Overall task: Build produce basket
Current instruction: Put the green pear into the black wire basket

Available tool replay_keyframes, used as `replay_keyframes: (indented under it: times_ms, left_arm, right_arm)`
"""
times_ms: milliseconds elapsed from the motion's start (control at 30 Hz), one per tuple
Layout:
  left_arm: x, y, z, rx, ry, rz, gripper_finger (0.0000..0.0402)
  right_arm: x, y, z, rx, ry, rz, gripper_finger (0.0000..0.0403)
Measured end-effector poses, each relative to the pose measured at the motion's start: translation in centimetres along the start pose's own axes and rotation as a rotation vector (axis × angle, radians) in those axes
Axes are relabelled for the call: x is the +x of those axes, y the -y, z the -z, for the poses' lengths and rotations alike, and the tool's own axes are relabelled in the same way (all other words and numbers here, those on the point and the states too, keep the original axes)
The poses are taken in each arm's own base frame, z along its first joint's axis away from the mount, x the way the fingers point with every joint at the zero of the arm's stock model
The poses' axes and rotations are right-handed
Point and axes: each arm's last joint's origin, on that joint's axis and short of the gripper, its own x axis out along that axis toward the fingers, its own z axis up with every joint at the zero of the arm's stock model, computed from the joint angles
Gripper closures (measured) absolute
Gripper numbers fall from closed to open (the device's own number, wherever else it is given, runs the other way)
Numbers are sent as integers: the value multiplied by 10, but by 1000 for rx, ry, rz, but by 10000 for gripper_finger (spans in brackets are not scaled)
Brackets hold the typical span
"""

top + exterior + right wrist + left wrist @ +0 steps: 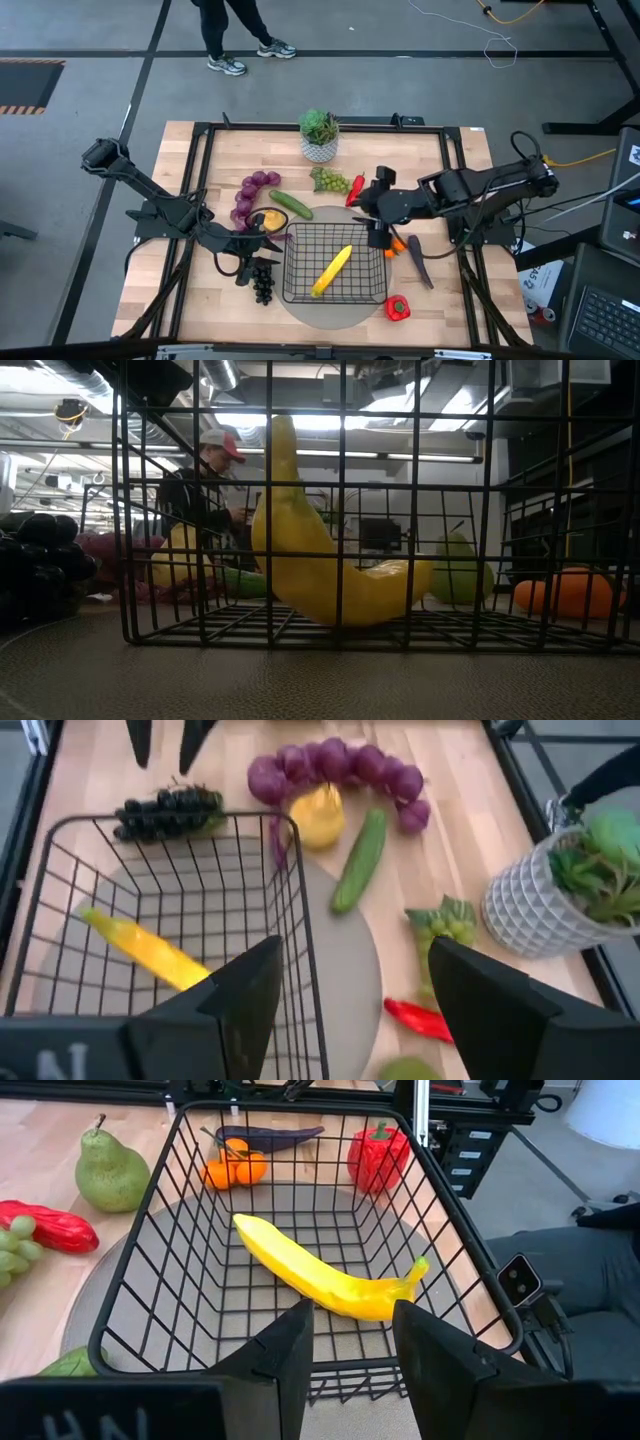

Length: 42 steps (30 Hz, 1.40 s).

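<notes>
The black wire basket [336,266] stands on a round grey mat. The yellow banana [332,270] lies slantwise on its wire floor, also seen as the banana [325,1275] and the banana [320,560]. My left gripper [266,243] hovers at the basket's left wall, open and empty, its fingers [283,1352] pointing into the basket. My right gripper [366,216] is over the basket's far right corner, wide open and empty [365,1005]. The green pear [110,1170] and red chili [50,1225] lie on the table just past that corner.
Left of the basket lie a string of red onions, a cucumber [290,204], a yellow fruit [270,218] and black grapes [262,282]. Green grapes [328,180] and a potted plant [319,135] sit farther back. To the right are an orange vegetable [397,243], an eggplant [418,262] and a red pepper [397,308]. A person [205,490] stands beyond the table.
</notes>
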Motion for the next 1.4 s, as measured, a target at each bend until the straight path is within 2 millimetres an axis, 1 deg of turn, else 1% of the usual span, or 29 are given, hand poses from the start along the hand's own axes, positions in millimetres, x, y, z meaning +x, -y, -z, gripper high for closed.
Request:
replay_keyframes:
  times_ms: [67, 200, 300, 467, 533, 600, 733, 800, 900, 1167, 1300, 1400]
  left_arm:
    - [0, 0, 0, 0, 0, 0, 268]
    - [0, 0, 0, 0, 0, 0, 268]
    - [0, 0, 0, 0, 0, 0, 268]
    - [0, 0, 0, 0, 0, 0, 268]
    - [0, 0, 0, 0, 0, 0, 268]
    - [0, 0, 0, 0, 0, 0, 268]
    - [0, 0, 0, 0, 0, 0, 268]
    - [0, 0, 0, 0, 0, 0, 268]
    - [0, 0, 0, 0, 0, 0, 268]
    - [0, 0, 0, 1, 0, 0, 268]
    - [0, 0, 0, 1, 0, -1, 268]
    - [0, 0, 0, 1, 0, -1, 268]
  right_arm:
    - [1, -1, 0, -6, -3, -13, 153]
    - [2, -4, 0, -34, -23, -97, 153]
    - [2, -5, 0, -7, -27, -126, 153]
    - [2, -5, -1, 27, -17, -123, 153]
    - [2, -3, 1, 47, -28, -81, 153]
    - [2, 1, 7, 35, -70, 18, 153]
    - [3, 18, 25, 48, -180, 314, 159]
    - [7, 25, 35, 87, -241, 397, 161]
    - [19, 31, 48, 138, -308, 432, 161]
    - [58, 44, 84, 188, -434, 453, 161]
    - [68, 52, 93, 186, -460, 477, 161]
    - [68, 66, 95, 139, -486, 536, 161]
